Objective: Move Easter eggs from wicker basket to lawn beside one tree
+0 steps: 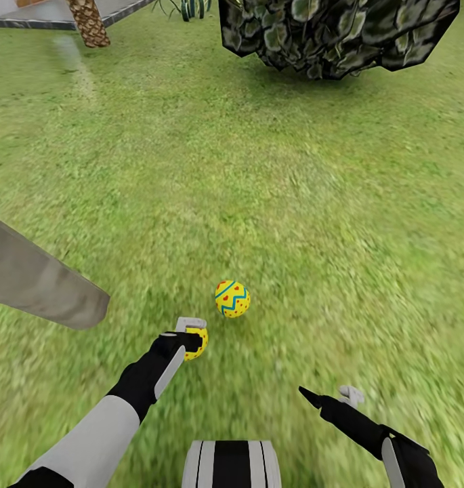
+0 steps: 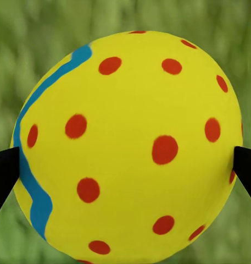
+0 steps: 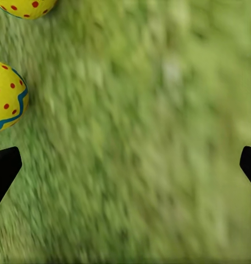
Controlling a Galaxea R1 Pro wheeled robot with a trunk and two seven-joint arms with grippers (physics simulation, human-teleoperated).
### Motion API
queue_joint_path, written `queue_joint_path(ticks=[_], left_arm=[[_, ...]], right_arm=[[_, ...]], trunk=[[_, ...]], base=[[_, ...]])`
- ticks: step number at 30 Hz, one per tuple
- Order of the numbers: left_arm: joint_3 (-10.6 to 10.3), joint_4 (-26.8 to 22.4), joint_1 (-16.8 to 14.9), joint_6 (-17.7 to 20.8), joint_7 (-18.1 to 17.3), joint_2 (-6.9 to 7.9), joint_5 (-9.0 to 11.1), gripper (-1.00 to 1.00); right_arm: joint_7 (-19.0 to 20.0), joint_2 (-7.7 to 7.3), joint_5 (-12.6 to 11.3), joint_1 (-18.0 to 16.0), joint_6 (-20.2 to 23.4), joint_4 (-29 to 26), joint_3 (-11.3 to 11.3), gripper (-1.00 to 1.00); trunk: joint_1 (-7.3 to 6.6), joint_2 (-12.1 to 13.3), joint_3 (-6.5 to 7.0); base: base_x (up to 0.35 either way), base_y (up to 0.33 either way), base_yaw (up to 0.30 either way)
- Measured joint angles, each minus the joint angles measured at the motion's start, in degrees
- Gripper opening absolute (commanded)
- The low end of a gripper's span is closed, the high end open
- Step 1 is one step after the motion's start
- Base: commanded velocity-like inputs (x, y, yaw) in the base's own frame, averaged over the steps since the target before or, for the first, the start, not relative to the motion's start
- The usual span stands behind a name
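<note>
Clamped between the left gripper's [image 1: 191, 337] black fingers [image 2: 4, 173], a smooth yellow egg [image 2: 130, 146] with red dots and a blue wavy stripe hangs low over mottled grass [image 1: 313, 203]. Just beyond it, a second egg [image 1: 232, 299], zigzagged with red hearts, lies on the grass near the pale grey trunk [image 1: 38, 281]. Right gripper [image 1: 330, 395] is spread, holding nothing.

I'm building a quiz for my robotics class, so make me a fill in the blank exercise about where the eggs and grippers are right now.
1. The left gripper is shut on a yellow egg with red ____.
2. Another egg lies on the ____, just ahead of the left gripper.
3. The right gripper is open and holds ____.
4. The pale grey trunk shows on the robot's ____ side.

Missing words: dots; lawn; nothing; left
</note>
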Motion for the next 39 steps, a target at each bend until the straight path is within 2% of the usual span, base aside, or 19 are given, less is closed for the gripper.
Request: queue_joint_path(ticks=[2,7,11,21,22,23,26,33,39], left_arm=[[0.0,0.01,0.0,-0.01,0.0,0.0,-0.01,-1.0],[0.0,0.02,0.0,0.0,0.0,0.0,-0.01,-1.0],[0.02,-1.2,-0.03,0.15,0.04,-0.02,-0.54,-1.0],[0.02,-1.19,-0.03,0.13,0.05,-0.04,-0.58,-1.0],[0.02,-1.2,-0.03,0.13,0.05,-0.03,-0.56,1.0],[-0.04,-0.18,-0.01,-0.31,-0.07,-0.03,0.51,1.0],[-0.01,0.0,0.0,-2.28,0.13,0.0,-0.03,1.0],[0.01,0.02,0.0,-2.89,0.17,0.0,-0.05,1.0],[0.09,0.02,0.0,-2.82,0.09,0.0,-0.06,1.0]], right_arm=[[-0.01,0.0,-0.02,-0.02,0.0,0.0,-0.01,1.0],[-0.01,0.0,-0.04,-0.03,0.0,0.0,-0.02,1.0],[-0.01,0.0,-0.01,-0.01,0.0,0.0,-0.02,1.0],[-0.01,0.0,0.0,-0.04,0.0,0.0,-0.02,1.0],[-0.01,0.0,-0.02,-0.05,0.0,0.0,-0.02,1.0],[-0.01,0.0,-0.03,-0.01,0.0,0.0,-0.02,1.0],[-0.01,0.0,-0.01,-0.05,0.0,0.0,-0.02,1.0],[-0.01,0.0,-0.01,-0.03,0.0,0.0,-0.02,1.0],[-0.01,0.0,-0.02,-0.03,0.0,0.0,-0.02,1.0]], trunk=[[0.05,-0.02,-0.44],[0.05,-0.03,-0.44],[0.14,-0.09,-1.32],[0.13,-0.09,-1.32],[0.13,-0.09,-1.32],[0.15,-0.08,-1.33],[0.16,-0.08,-1.33],[0.16,-0.08,-1.33],[0.0,0.0,-0.01]], base=[[0.0,0.0,0.0],[0.0,0.0,0.0],[0.0,0.0,0.0],[0.0,0.0,0.0],[0.0,0.0,0.0],[0.0,0.0,0.0],[0.0,0.0,0.0],[0.0,0.0,0.0],[0.0,0.0,0.0]])
